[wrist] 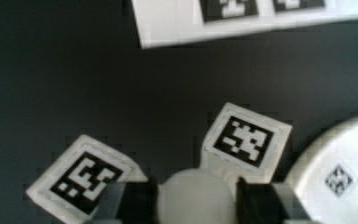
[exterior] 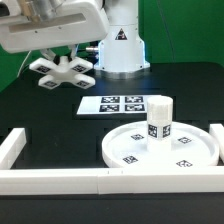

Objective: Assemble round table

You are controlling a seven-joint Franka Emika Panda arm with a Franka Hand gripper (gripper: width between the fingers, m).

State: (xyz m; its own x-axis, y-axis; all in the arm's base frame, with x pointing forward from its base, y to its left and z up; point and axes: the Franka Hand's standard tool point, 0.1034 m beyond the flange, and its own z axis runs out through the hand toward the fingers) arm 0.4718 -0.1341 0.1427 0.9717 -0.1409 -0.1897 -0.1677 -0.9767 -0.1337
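The cross-shaped base (exterior: 62, 71) is held up above the black table at the back, on the exterior view's left, its arms carrying tags. My gripper (exterior: 62, 55) is over its middle. In the wrist view the two dark fingers (wrist: 144, 203) press against both sides of the base's white rounded hub (wrist: 206, 190), with my gripper (wrist: 206, 200) shut on it; tagged arms (wrist: 247, 137) spread around. The round disc (exterior: 128, 150) lies flat at the front right, and the short cylinder leg (exterior: 160, 119) stands upright on it.
The marker board (exterior: 113, 103) lies between the base and the disc; it also shows in the wrist view (wrist: 176, 25). A long white border rail (exterior: 60, 181) runs along the front with upturned ends. The robot's white pedestal (exterior: 122, 50) stands at the back.
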